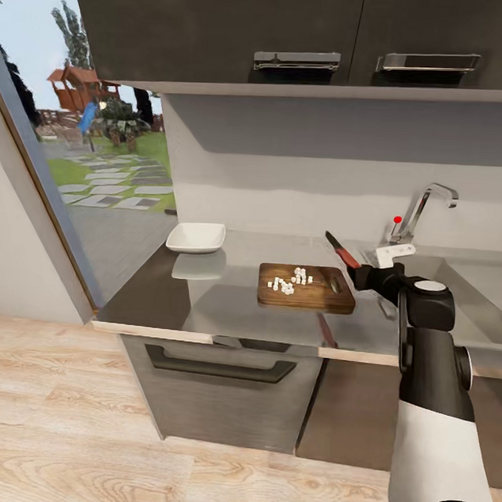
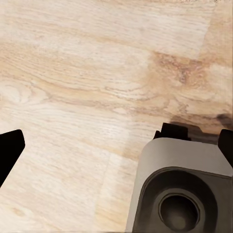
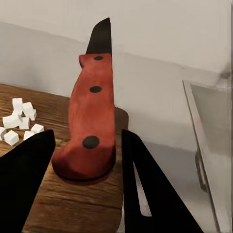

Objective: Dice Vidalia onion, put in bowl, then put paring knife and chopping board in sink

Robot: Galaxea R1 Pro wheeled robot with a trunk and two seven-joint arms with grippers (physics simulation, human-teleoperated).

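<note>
Right gripper (image 3: 85, 160) clamped on knife (image 3: 92, 111), raised just right of board (image 1: 306, 288). Onion dice (image 1: 290, 280) heaped on board; bowl (image 1: 196, 237) well left. Left jaws apart over floor (image 2: 87, 73). Park knife clear, tip board level toward bowl.

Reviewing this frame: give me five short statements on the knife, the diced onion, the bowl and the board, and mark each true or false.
1. The right gripper holds the paring knife by its red handle. True.
2. The diced onion is already in the bowl. False: the white pieces lie on the chopping board, and the bowl looks empty.
3. The chopping board lies in the sink. False: it lies on the countertop, beside the sink.
4. The bowl stands on the countertop, apart from the board, on the window side. True.
5. The knife blade rests flat on the board. False: the knife is raised above the board's sink end.
</note>
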